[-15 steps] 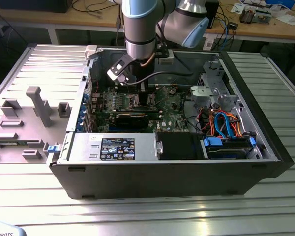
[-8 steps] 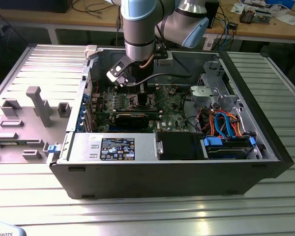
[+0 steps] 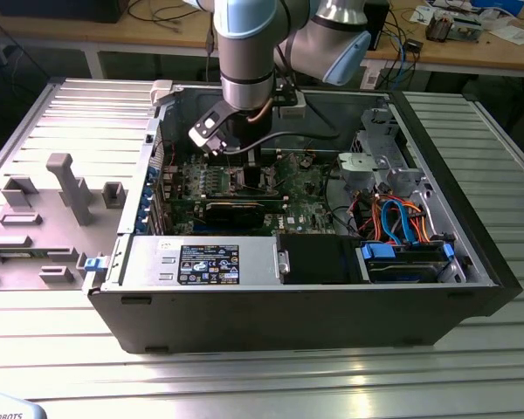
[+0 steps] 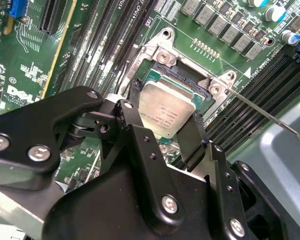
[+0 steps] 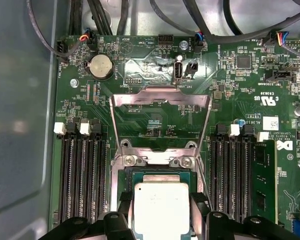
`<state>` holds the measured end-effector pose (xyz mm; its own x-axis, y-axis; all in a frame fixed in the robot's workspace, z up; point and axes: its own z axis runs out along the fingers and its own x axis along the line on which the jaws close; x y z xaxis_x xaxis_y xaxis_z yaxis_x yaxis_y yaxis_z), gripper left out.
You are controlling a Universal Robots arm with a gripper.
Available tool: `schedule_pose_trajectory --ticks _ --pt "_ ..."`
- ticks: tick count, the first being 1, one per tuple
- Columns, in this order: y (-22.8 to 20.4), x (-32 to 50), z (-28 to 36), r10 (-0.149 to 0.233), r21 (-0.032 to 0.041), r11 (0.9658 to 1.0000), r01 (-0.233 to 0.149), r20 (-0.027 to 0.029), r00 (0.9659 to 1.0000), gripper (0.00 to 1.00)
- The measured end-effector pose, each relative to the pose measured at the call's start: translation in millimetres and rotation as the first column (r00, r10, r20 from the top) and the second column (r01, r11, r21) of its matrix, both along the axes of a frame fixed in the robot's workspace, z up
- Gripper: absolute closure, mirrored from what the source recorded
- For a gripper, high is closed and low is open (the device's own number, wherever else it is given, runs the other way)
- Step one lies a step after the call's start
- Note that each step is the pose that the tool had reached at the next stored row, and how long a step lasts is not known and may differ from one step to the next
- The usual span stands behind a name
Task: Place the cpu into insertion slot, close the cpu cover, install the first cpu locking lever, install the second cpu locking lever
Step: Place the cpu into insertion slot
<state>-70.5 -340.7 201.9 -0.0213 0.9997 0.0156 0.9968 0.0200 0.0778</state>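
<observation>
The gripper (image 5: pixel 163 202) pinches the cpu (image 5: pixel 160 215) by two opposite edges, the chip lying between its fingers (image 5: pixel 126 212), right over the insertion slot (image 5: pixel 160 173) — cpu cover (image 5: pixel 160 95) swung open.

We see a printed sticker (image 3: pixel 209 263) on the power supply box (image 3: pixel 148 262), white lettering across the motherboard (image 5: pixel 240 85), and faint print on the cpu (image 4: pixel 167 107).

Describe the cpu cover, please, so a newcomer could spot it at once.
Inside the open computer case, find the green motherboard. Hinged at the insertion slot, the cpu cover is swung open: the only thin silvery frame with a square window.
</observation>
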Motion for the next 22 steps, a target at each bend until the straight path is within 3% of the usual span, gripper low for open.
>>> schedule_pose_trajectory --ticks 17,19,22 --pt "2.7 0.0 -4.7 -0.018 0.0009 0.9998 0.018 -0.0001 0.9998 0.46" --pt "2.8 0.1 -4.9 -0.018 0.0013 0.9998 0.018 0.0001 0.9998 0.38" --pt "2.7 0.0 -4.8 -0.018 0.0009 0.9998 0.018 -0.0001 0.9998 0.38"
